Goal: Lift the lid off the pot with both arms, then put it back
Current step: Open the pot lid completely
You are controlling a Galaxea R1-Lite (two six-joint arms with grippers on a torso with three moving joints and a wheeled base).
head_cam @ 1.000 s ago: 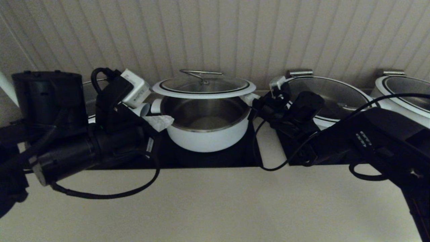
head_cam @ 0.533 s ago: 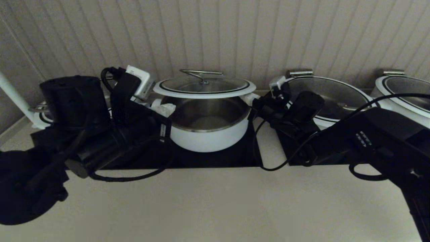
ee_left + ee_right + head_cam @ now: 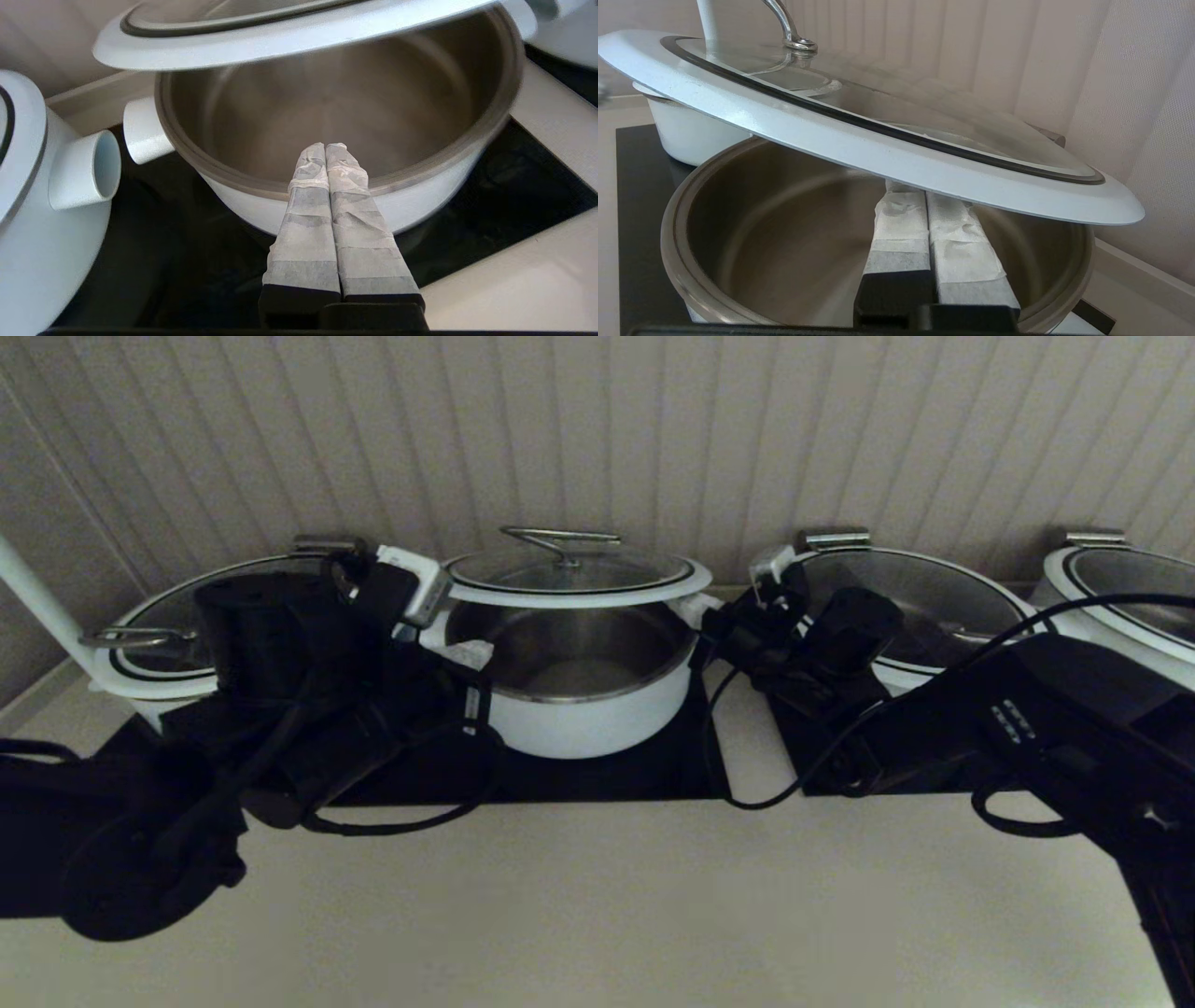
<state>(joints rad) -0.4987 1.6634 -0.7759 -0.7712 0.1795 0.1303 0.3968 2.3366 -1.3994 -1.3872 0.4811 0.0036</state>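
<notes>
Since 1 s ago my left arm has swung in toward the pot; its white box now sits just beside the lid rim, and the wide pot at far left, hidden behind the arm before, is now in view. Right arm, lid and pot show no change.

Lid: raised above the pot, clear gap under it, steel interior visible below. Roughly level in head view; hook handle up, toward the wall.

Left gripper: taped fingers pressed together, nothing between them. Tips at the pot's near rim, below the lid rim, apart from the lid. No contact w/ lid seen.

Right gripper: taped fingers clenched side by side, nothing between them. Tips run under the lid's white rim on the right side; lid edge appears to rest on them, contact itself hidden by the rim.

Pot: stands on a black mat on the counter, side handle toward the left arm. Other wide pots w/ glass lids stand to the right and far right, against the panelled wall
</notes>
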